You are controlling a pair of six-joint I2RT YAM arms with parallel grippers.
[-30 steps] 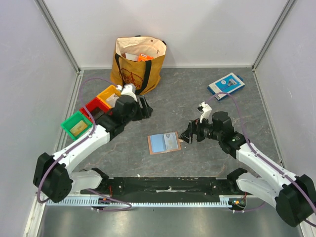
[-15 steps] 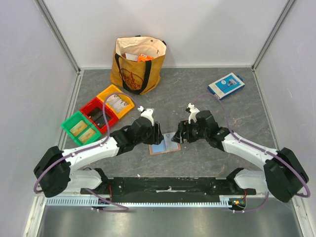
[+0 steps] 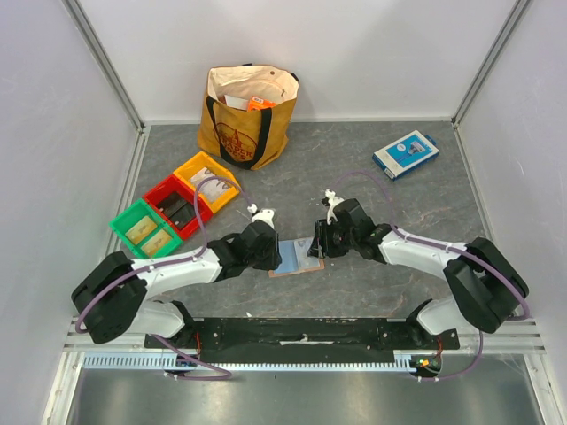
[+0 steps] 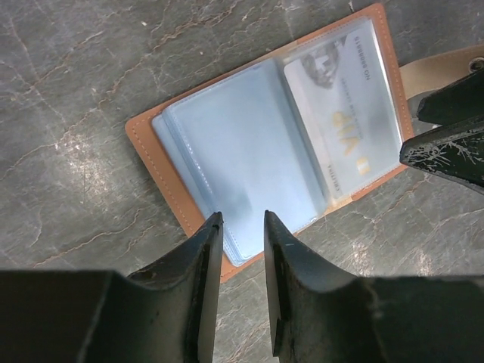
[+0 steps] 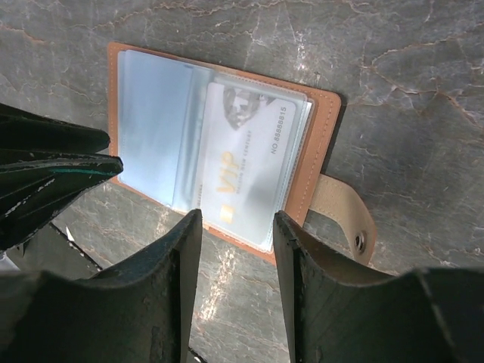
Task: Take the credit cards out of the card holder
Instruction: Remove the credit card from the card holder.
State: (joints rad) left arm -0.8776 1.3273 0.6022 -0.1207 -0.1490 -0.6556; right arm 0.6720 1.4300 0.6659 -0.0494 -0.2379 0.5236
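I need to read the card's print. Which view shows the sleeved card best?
Right wrist: the credit card sits centred and whole, its VIP mark and number legible through the clear sleeve of the card holder. Left wrist shows it too, sideways near the frame edge. Top external gives only a small pale patch.
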